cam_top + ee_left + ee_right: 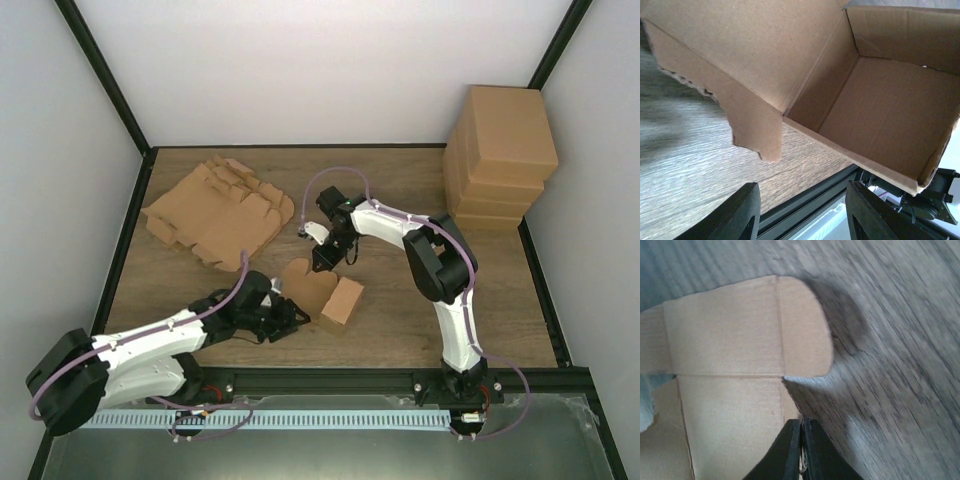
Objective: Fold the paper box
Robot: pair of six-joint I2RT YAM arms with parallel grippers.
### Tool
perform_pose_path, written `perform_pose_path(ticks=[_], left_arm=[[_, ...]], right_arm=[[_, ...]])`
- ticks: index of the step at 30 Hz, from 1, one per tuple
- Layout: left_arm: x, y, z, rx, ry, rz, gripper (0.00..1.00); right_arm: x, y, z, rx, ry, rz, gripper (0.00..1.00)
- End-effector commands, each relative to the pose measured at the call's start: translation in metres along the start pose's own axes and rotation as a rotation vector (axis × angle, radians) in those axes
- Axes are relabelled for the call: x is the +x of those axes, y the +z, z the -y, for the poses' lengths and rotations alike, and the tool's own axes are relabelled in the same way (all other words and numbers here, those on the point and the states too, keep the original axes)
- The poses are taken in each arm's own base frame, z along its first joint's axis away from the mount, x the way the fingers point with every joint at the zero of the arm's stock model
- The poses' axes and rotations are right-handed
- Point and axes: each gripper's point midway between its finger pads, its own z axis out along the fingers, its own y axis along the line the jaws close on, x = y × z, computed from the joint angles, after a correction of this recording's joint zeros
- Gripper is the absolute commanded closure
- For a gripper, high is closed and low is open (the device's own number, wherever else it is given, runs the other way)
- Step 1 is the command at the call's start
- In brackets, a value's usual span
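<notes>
A brown paper box (342, 302) lies partly folded at the table's front middle, its lid flap (304, 279) spread to the left. The left wrist view looks into its open inside (880, 110), with a torn-edged side flap (757, 127) hanging onto the wood. My left gripper (292, 316) is open and empty just left of the box, its fingers (742, 212) below the box's rim. My right gripper (324, 258) is shut on the edge of the lid flap (740, 330), its fingertips (792, 442) pinched together on the cardboard.
A pile of flat unfolded box blanks (220, 210) lies at the back left. A stack of finished boxes (503, 150) stands at the back right. The black frame rail (810, 197) runs along the near table edge just under the left gripper.
</notes>
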Motion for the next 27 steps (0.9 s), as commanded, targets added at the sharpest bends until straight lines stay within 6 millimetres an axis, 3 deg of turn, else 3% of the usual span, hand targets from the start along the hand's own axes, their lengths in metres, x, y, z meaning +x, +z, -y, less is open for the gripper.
perform_pose_path(ticks=[1,4,12,17,22,27], left_arm=[[-0.001,0.004,0.007,0.034,-0.011,0.004,0.53],[-0.003,0.006,0.003,0.019,-0.022,0.012,0.60],[-0.009,0.012,-0.008,-0.027,-0.062,0.039,0.61],[-0.016,0.003,-0.027,-0.059,-0.161,0.125,0.58],[-0.024,-0.003,-0.035,-0.028,-0.252,0.200,0.65],[-0.028,-0.002,-0.031,0.018,-0.309,0.218,0.67]], right_arm=[[-0.016,-0.010,-0.010,-0.024,-0.031,0.037,0.99],[-0.016,-0.012,-0.010,-0.017,-0.031,0.040,0.99],[-0.018,-0.016,-0.011,-0.008,-0.033,0.049,0.99],[-0.018,-0.017,-0.011,-0.006,-0.034,0.053,0.99],[-0.020,-0.019,-0.012,-0.005,-0.035,0.059,0.99],[-0.019,-0.019,-0.012,-0.007,-0.037,0.059,0.99]])
